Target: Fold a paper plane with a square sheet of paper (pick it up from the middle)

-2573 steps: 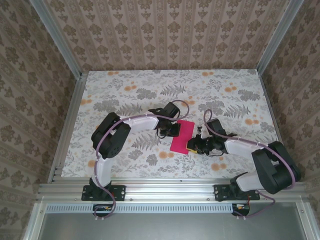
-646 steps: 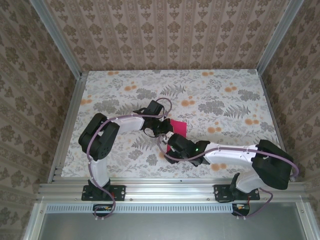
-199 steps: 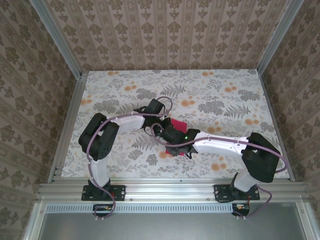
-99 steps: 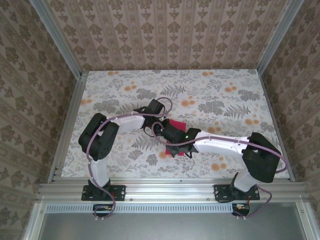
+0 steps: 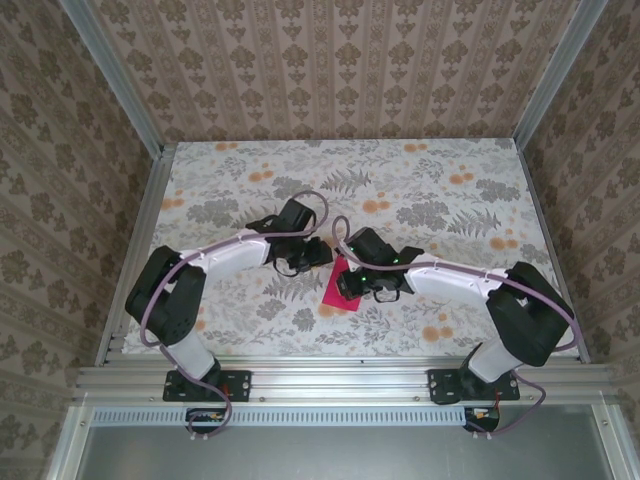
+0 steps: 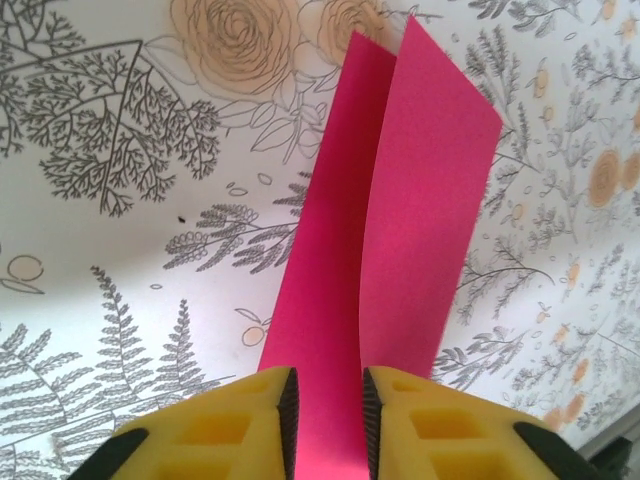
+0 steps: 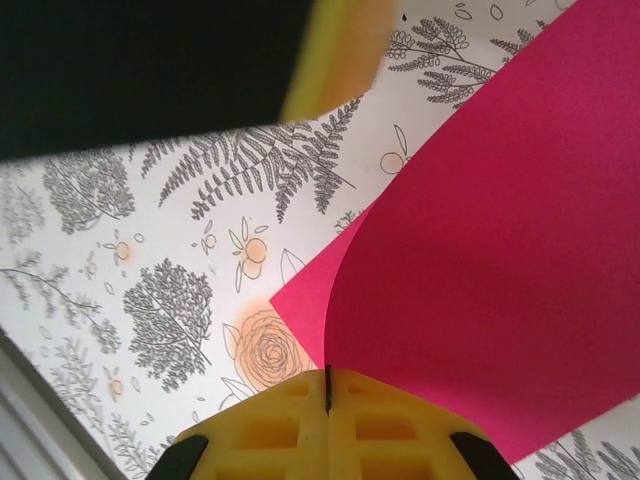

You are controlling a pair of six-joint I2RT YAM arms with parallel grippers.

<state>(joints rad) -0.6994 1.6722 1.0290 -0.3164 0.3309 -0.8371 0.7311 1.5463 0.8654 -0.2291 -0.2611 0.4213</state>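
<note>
From above, I see the square sheet of paper (image 5: pixel 335 287), smooth magenta and folded to a narrow strip, lying on the flower-print table (image 5: pixel 430 190) between the left gripper (image 5: pixel 322 254) and the right gripper (image 5: pixel 349 284). On the left wrist, the ribbed yellow fingers (image 6: pixel 230 425) stand slightly apart, with the two-layered strip showing through their gap. On the right wrist, the yellow fingers (image 7: pixel 270 420) are pressed together, pinching the sheet's lifted, curling layer.

Walls (image 5: pixel 330 60): beige patterned wallpaper, three sides.
Surface (image 5: pixel 450 190): white, grey ferns, orange flowers.
Frame (image 5: pixel 330 378): aluminium rails at edges.
</note>
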